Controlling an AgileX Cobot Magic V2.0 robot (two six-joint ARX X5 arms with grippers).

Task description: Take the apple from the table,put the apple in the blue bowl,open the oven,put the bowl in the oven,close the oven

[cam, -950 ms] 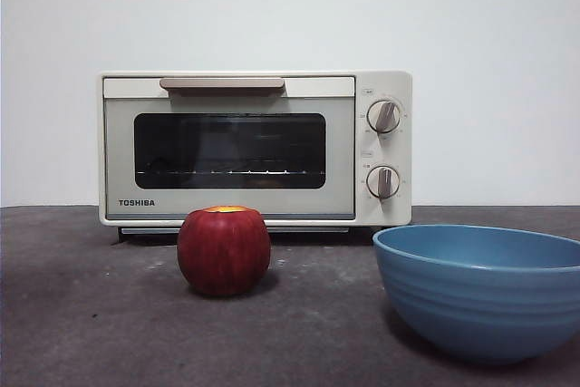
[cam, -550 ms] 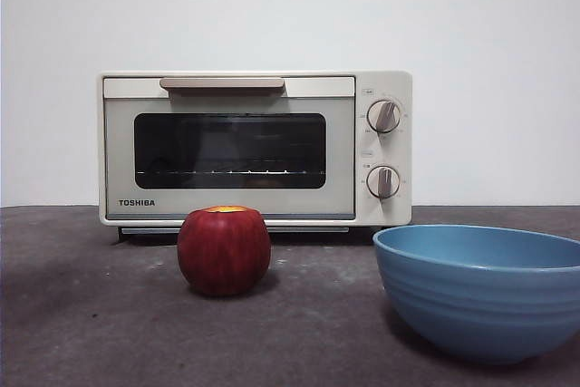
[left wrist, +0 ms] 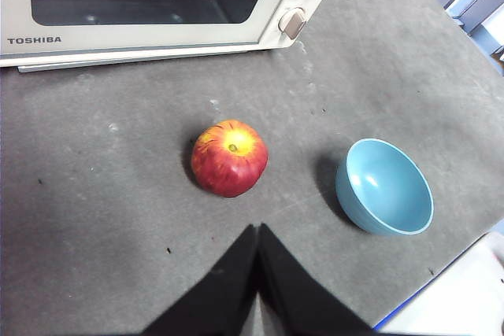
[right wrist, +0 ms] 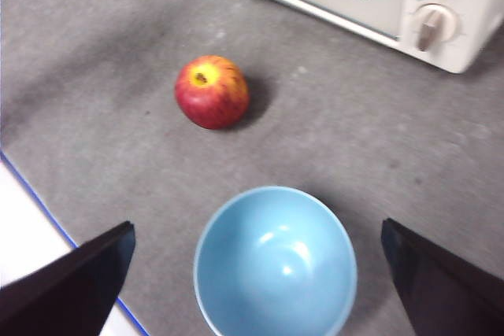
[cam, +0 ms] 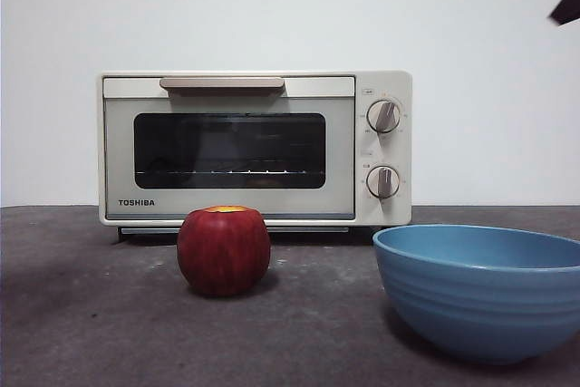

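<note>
Red and round, the apple (cam: 224,250) sits on the grey worktop (cam: 91,314) just in front of the shut oven (cam: 254,149), and the empty blue bowl (cam: 480,292) stands apart from the apple, off toward the oven's knob side. Raised well back from the apple, the left gripper (left wrist: 257,230) has its jaws pressed together on nothing. Over the bowl, the right gripper (right wrist: 256,241) hangs with its jaws spread wide.
</note>
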